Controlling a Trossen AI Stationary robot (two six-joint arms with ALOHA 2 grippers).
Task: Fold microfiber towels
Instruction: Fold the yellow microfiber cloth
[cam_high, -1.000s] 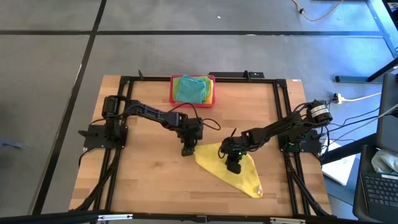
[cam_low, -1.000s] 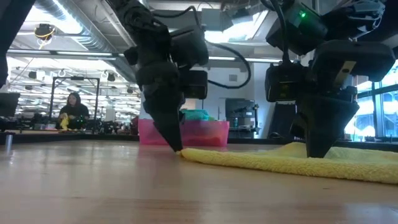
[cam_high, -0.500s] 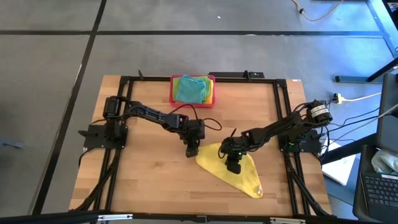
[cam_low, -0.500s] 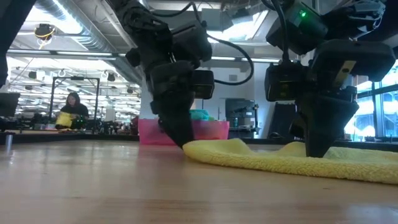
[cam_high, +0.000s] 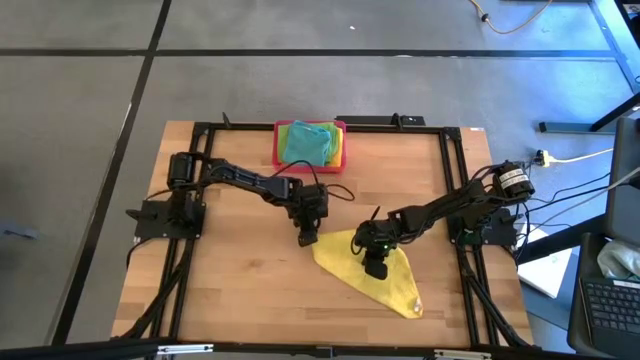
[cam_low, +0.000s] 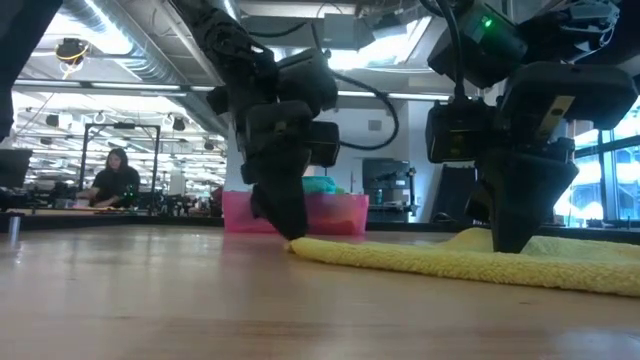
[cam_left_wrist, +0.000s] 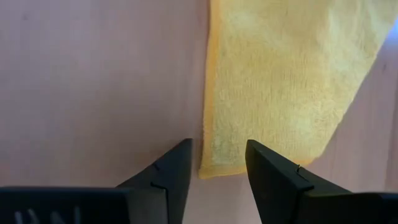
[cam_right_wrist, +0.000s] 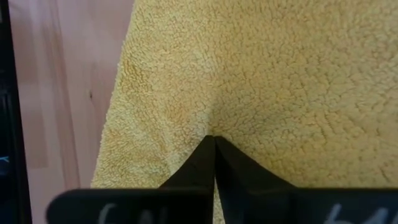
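Left gripper (cam_high: 308, 237) jaws released, straddling the yellow towel (cam_high: 370, 270) corner nearest the pink tray (cam_high: 310, 143); right gripper (cam_high: 375, 268) clenched mid-towel, probably pinching fabric

A light wooden table (cam_high: 240, 270) with a black metal frame carries a pink rectangular tray (cam_high: 342, 140) at its far edge, centre. A yellow microfibre towel (cam_high: 395, 282) lies flat on the table's near right part.

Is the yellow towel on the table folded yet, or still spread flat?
Folded once: the yellow towel lies flat in two layers. The left gripper stands open around its corner; the right gripper, shut, presses its middle.
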